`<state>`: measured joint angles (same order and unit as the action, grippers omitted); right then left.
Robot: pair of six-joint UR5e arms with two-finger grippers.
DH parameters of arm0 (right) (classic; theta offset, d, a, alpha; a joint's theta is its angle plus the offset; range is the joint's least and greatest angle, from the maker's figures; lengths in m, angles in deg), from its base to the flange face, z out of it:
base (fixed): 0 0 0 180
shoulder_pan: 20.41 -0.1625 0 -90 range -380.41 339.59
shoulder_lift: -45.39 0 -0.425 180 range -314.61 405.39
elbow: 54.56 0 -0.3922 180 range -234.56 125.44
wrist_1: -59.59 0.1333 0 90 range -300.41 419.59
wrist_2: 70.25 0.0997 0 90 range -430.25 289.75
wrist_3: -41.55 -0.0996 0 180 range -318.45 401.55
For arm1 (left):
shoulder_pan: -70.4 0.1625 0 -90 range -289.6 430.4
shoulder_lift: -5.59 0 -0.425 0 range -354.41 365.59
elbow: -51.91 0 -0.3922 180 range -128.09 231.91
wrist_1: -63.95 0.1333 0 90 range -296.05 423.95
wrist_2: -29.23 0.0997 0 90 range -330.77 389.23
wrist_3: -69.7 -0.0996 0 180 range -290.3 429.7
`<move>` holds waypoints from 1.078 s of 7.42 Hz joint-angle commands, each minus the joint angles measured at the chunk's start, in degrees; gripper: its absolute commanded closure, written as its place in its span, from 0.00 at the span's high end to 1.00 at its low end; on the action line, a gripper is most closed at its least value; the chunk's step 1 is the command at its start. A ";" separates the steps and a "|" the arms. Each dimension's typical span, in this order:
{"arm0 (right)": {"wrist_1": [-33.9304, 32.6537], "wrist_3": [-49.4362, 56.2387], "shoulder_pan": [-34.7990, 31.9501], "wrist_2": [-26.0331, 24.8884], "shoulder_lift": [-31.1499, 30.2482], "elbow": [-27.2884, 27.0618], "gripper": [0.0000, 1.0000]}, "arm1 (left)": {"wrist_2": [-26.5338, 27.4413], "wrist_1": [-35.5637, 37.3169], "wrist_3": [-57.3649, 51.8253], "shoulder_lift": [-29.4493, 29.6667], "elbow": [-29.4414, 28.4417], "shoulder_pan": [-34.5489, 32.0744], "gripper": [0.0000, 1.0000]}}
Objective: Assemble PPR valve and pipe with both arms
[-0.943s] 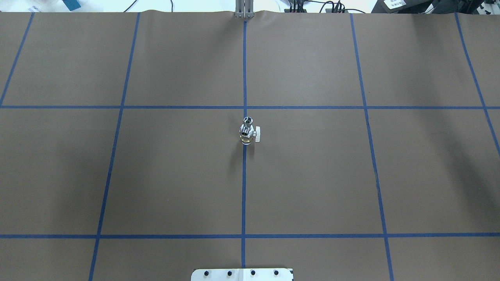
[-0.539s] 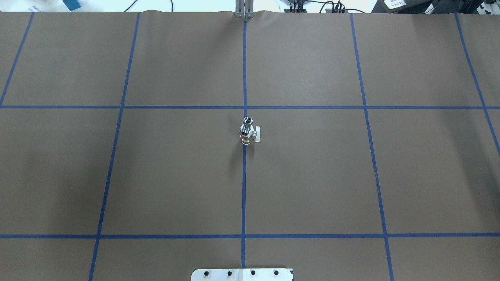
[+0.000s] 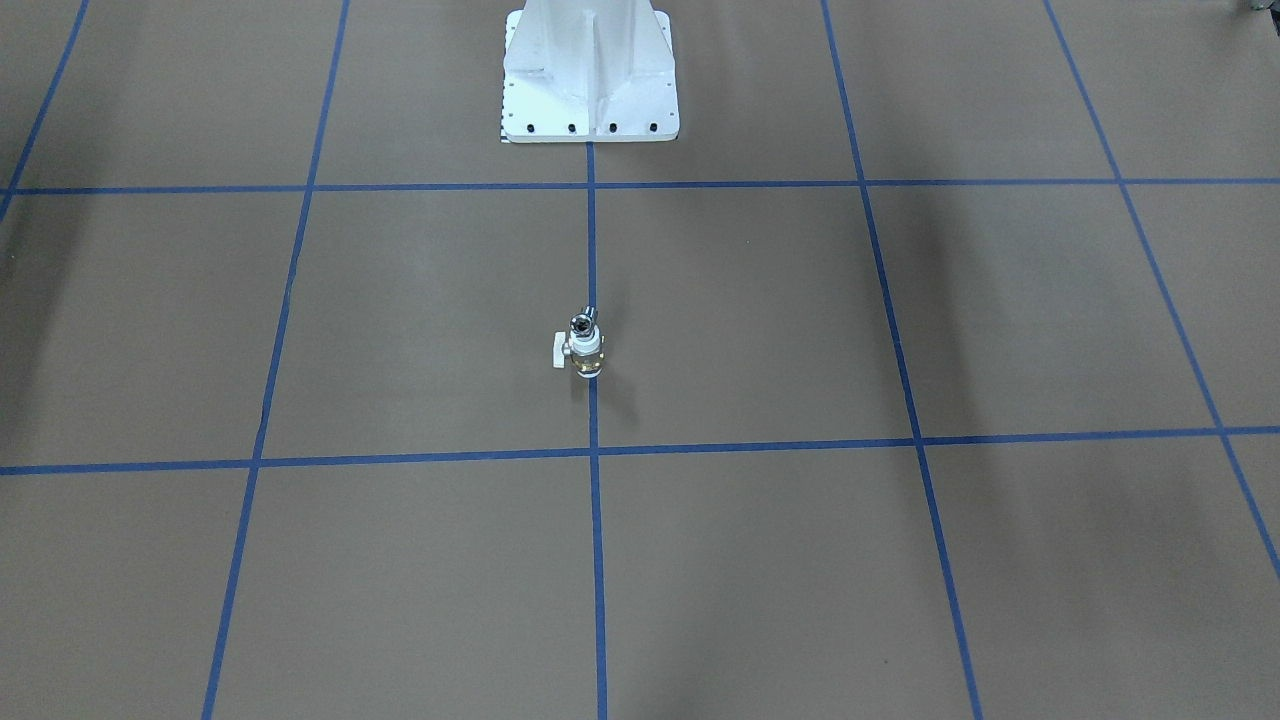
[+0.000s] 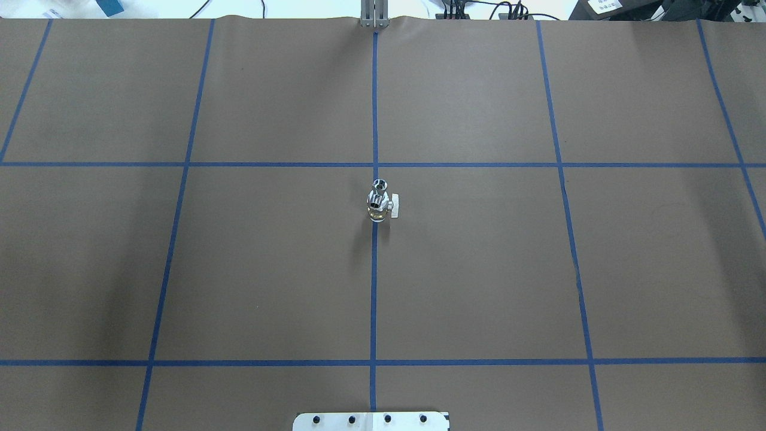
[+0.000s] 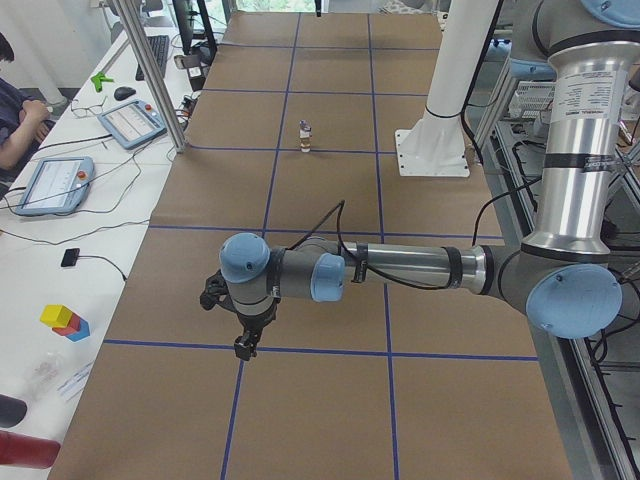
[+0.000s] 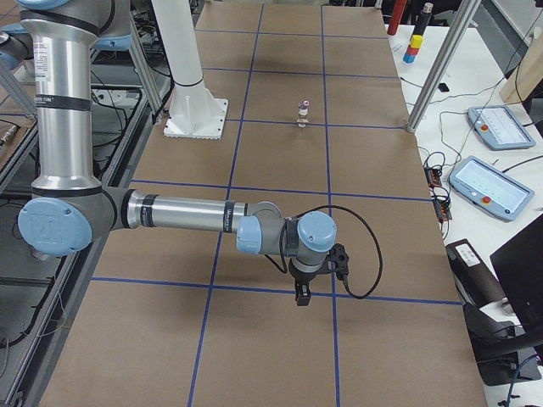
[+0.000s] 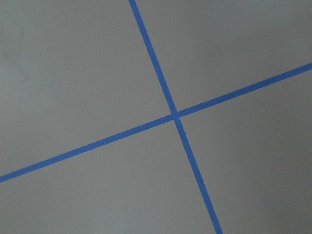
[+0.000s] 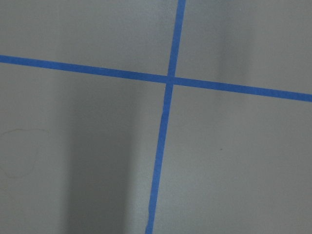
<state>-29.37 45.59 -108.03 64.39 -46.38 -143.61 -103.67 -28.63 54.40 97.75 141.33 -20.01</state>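
The PPR valve [image 4: 377, 209], with white ends, a brass middle and a white side tab, stands upright on the centre blue line. It also shows in the front view [image 3: 586, 358]. The silver pipe [image 4: 379, 184] sits on its top end, dark round mouth up [image 3: 582, 323]. The left gripper [image 5: 243, 348] hangs low over the table's left end, far from the valve [image 5: 305, 135]. The right gripper [image 6: 303, 297] hangs low over the right end. Both show only in the side views, so I cannot tell whether they are open or shut. The wrist views show only paper and tape.
Brown paper with a blue tape grid covers the table [image 4: 239, 269]. The white bolted pedestal [image 3: 590, 90] stands at the robot's side of the table. Tablets [image 5: 50, 185] [image 6: 488, 186], cables and metal posts [image 5: 150, 70] line the far edge. A person [image 5: 15, 120] sits there.
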 commanded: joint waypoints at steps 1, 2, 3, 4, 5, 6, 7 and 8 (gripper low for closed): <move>0.10 -11.08 -0.18 -0.25 2.11 -1.37 1.00 | 0.10 -0.40 7.19 0.48 -0.31 0.14 1.00; 0.10 -11.33 -0.18 -0.25 2.30 -1.91 1.00 | 0.01 -0.40 7.30 0.57 -0.04 0.15 1.00; -0.78 -11.33 -0.27 -0.17 2.65 -3.57 1.00 | 0.01 -0.40 7.47 0.57 0.31 0.15 1.00; -0.78 -11.42 -0.27 0.44 2.13 -3.76 1.00 | 0.01 -0.40 7.47 0.49 0.48 0.15 1.00; -0.70 -12.20 -0.27 0.54 1.95 -3.85 1.00 | 0.01 -0.40 7.56 0.22 0.92 0.15 1.00; -0.78 -12.21 -0.27 1.32 1.95 -3.76 1.00 | -0.08 -0.40 7.56 0.13 1.01 0.15 1.00; -0.96 -12.30 -0.44 1.76 2.13 -3.85 1.00 | 0.01 -0.40 7.56 -0.13 1.27 0.15 1.00; -2.09 -12.30 -0.44 1.68 2.39 -4.72 1.00 | -0.08 -0.40 7.48 -0.22 1.28 0.15 1.00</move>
<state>-30.51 33.37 -108.41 65.87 -44.24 -147.62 -103.70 -29.04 61.94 97.71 142.49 -19.87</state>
